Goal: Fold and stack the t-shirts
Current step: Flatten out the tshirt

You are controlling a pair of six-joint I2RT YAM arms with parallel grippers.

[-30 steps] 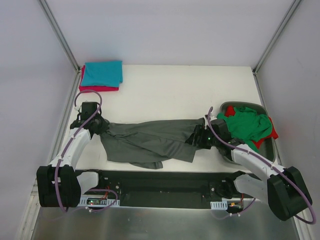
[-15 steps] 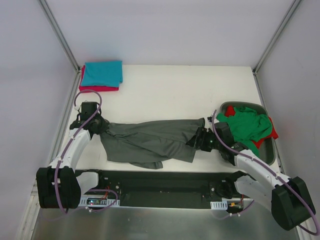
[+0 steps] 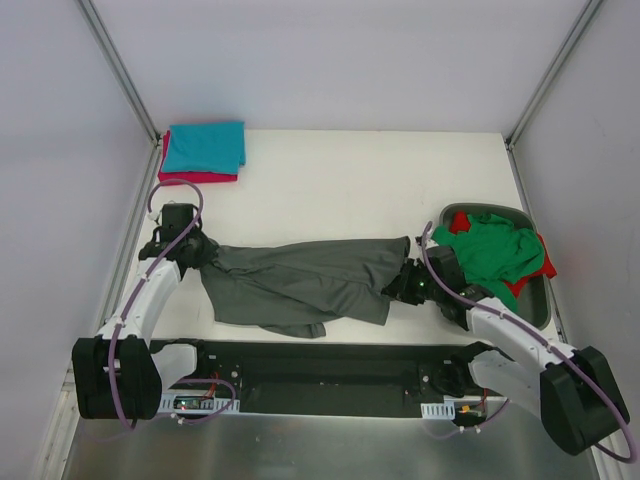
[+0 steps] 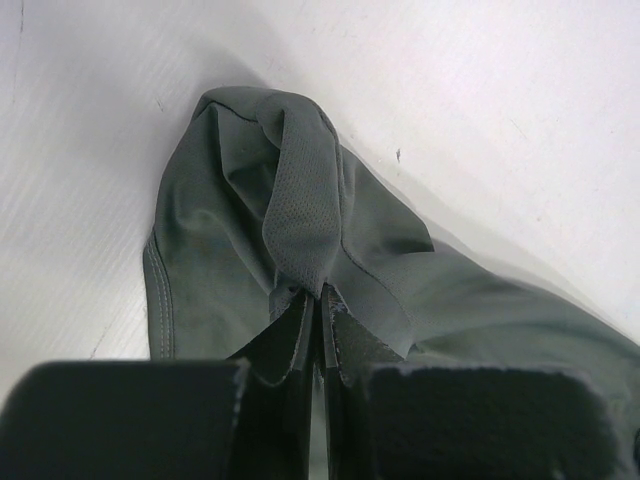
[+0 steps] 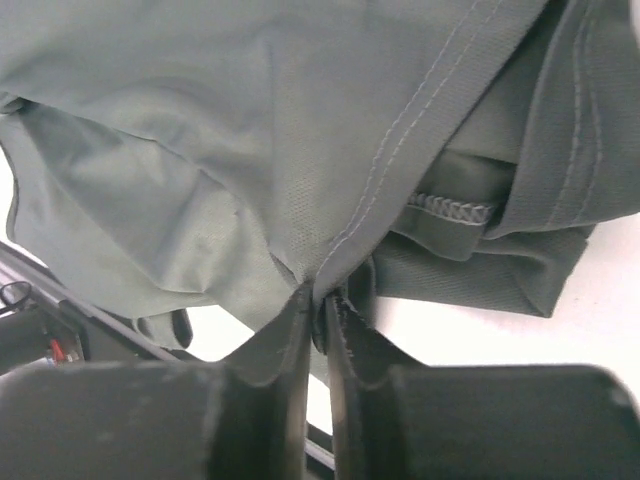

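A grey t-shirt (image 3: 300, 278) lies stretched and rumpled across the near middle of the table. My left gripper (image 3: 200, 254) is shut on its left end, pinching a fold of fabric (image 4: 300, 215) between the fingertips (image 4: 318, 292). At the shirt's right end my right gripper (image 3: 396, 286) is shut on a hemmed edge (image 5: 330, 240) that rises out of the closed jaws. A folded teal t-shirt (image 3: 205, 146) rests on a folded red one (image 3: 198, 177) at the far left corner.
A dark bin (image 3: 540, 300) at the right holds a crumpled green shirt (image 3: 490, 248) over a red one (image 3: 546, 262). The black base rail (image 3: 320, 372) runs along the near edge. Metal frame posts (image 3: 120, 70) stand at both far corners.
My right gripper has shifted slightly toward the near side and closed on the grey shirt's right edge. The left arm holds still on the left end.
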